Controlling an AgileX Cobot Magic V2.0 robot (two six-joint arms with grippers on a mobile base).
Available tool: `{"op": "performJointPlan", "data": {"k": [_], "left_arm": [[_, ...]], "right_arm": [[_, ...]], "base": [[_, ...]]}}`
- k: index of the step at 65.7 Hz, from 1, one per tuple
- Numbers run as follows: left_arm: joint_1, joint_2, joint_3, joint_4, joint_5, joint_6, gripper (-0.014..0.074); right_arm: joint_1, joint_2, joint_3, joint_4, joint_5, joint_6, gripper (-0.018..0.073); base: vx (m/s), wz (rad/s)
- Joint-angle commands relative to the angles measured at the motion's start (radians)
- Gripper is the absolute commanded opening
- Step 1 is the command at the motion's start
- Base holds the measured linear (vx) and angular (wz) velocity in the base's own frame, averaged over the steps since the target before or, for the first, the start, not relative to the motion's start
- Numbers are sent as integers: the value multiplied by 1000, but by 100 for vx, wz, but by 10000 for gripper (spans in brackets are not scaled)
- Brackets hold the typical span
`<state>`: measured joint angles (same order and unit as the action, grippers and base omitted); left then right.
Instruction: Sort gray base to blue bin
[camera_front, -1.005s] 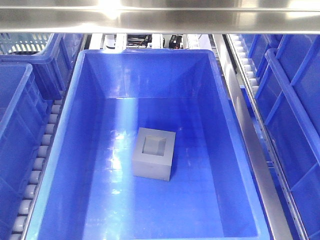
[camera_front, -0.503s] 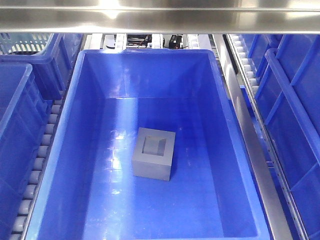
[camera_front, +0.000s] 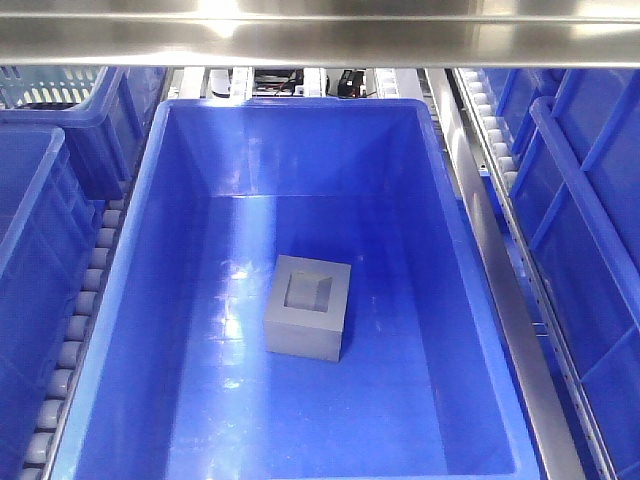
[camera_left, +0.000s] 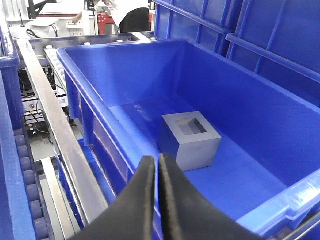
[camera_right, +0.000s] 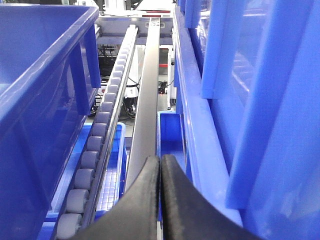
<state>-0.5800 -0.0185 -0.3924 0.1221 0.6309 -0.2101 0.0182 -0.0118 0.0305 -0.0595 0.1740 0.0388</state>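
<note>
Gray base (camera_left: 190, 140) beyond closed left fingers (camera_left: 150, 187)

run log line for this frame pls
gray base: resting on blue bin floor, recess up | left gripper: shut, empty | right gripper: shut, empty

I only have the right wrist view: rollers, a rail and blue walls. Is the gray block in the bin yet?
Observer: Yes. The matte gray cube-like base rests on the floor of the large glossy blue plastic bin, recess up.
Operator: Is the left end effector holding it?
Observer: No. The left end effector is shut and empty, over the bin's rim.
Operator: Anything else in the bin?
Observer: No, only the base.
</note>
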Motion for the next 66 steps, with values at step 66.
{"op": "performJointPlan", "data": {"k": [66], "left_arm": [[646,-8,449,-5,-733,19,-6]], "right_arm": [[-5,-12,14,-6,-75,-5,-9]], "base": [[0,0]]}}
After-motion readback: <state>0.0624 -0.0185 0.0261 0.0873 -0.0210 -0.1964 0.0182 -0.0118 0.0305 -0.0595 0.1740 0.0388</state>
